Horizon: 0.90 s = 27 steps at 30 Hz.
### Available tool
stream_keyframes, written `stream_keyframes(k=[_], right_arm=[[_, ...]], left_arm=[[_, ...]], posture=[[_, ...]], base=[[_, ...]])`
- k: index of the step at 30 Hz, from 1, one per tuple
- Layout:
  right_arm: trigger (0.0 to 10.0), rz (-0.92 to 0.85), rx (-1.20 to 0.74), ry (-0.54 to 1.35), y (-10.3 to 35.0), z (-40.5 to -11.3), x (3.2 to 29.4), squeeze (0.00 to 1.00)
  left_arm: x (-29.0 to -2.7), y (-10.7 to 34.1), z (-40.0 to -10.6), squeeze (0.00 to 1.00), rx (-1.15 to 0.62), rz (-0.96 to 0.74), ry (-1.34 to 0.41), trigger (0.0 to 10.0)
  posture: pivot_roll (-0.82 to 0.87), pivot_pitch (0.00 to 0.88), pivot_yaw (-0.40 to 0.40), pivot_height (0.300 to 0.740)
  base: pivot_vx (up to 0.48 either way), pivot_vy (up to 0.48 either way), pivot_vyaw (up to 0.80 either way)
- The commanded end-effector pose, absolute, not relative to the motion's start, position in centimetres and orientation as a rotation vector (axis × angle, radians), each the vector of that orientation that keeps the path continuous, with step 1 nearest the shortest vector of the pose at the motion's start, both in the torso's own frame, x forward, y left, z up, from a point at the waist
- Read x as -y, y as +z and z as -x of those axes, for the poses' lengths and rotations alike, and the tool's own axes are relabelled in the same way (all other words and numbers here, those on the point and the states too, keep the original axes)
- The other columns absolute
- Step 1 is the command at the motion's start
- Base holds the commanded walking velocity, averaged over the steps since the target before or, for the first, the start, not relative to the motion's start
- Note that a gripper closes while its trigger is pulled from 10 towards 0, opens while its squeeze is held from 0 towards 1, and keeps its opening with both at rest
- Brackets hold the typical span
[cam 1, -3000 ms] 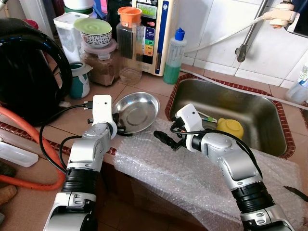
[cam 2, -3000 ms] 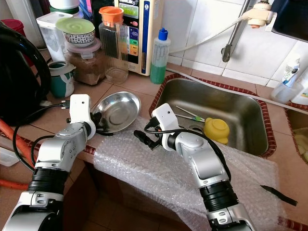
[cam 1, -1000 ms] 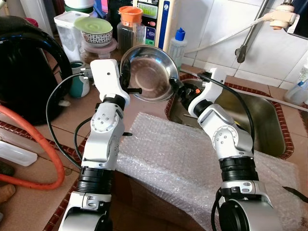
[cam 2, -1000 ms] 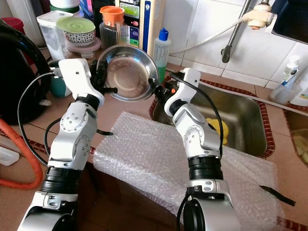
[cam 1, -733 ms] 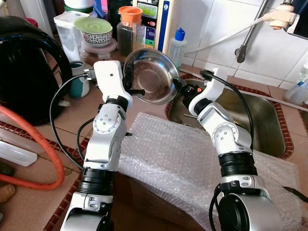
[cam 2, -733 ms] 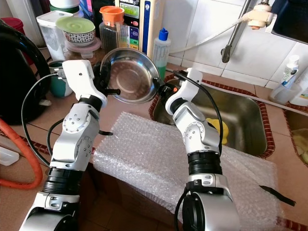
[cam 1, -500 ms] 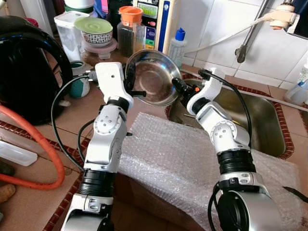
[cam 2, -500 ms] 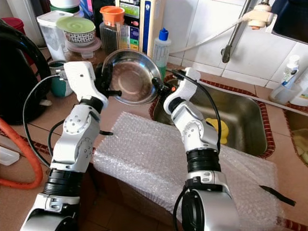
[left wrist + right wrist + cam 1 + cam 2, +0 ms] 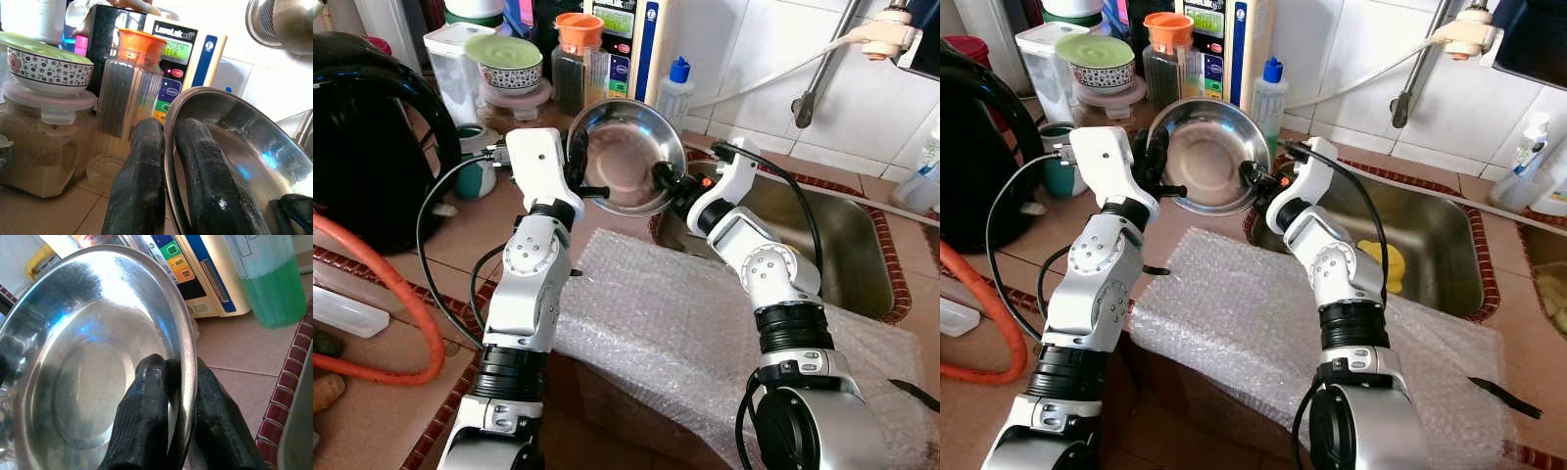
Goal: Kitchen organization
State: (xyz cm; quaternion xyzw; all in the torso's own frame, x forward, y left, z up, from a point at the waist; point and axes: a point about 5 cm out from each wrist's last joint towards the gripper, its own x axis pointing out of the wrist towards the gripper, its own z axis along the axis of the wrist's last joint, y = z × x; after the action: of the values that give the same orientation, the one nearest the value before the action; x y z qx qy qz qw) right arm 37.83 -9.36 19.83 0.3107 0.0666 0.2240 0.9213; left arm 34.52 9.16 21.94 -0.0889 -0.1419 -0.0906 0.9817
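The steel bowl (image 9: 625, 157) hangs in the air tipped up on edge, its hollow facing the robot, and it looks to be mid hand-over or steadied by two arms so it will not swing while it travels toward the sink (image 9: 842, 245). The left gripper (image 9: 164, 161) pinches the rim on one side: one black finger lies behind the metal and the other inside the bowl, drawn in until only the thin edge sits between them. Across the bowl from it, the right gripper (image 9: 168, 382) does the same on the opposite rim, its two fingers nearly together with the lip of the bowl caught in the narrow slit. Just behind the left gripper stand a ribbed jar with an orange lid (image 9: 132, 93), a patterned bowl (image 9: 44, 68) on a lidded tub, and a white appliance with coloured buttons (image 9: 178, 63). Close beyond the right gripper is a bottle of green liquid (image 9: 274, 289) on the tiled counter. Below both grippers a sheet of bubble wrap (image 9: 695, 333) drapes over the counter edge, perhaps as padding.
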Motion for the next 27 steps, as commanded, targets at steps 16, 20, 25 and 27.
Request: stream_keyframes(k=[16, 20, 25, 27], right_arm=[[0.0, -0.624, -0.132, 0.309, 19.6, -38.4, 10.7, 0.00], [0.0, -0.628, -0.131, 0.202, 19.0, -38.8, 12.0, 0.00], [0.0, -0.617, -0.128, 0.121, 18.8, -39.0, 13.2, 0.00], [0.0, -0.614, -0.130, 0.113, 18.7, -39.0, 13.3, 0.00]], left_arm=[[-7.4, 21.0, -33.9, 1.00, 0.217, 0.203, -0.318, 10.0], [-7.2, 20.8, -33.7, 1.00, 0.199, 0.224, -0.336, 10.0], [-7.2, 20.7, -33.7, 1.00, 0.192, 0.221, -0.343, 10.0], [-7.2, 20.7, -33.7, 1.00, 0.190, 0.220, -0.343, 10.0]], posture=[[0.14, 0.000, -0.069, 0.740], [0.14, 0.000, -0.067, 0.740], [0.14, 0.000, -0.065, 0.740], [0.14, 0.000, -0.064, 0.740]], base=[[0.000, 0.000, 0.00], [0.000, 0.000, 0.00], [0.000, 0.000, 0.00], [0.000, 0.000, 0.00]])
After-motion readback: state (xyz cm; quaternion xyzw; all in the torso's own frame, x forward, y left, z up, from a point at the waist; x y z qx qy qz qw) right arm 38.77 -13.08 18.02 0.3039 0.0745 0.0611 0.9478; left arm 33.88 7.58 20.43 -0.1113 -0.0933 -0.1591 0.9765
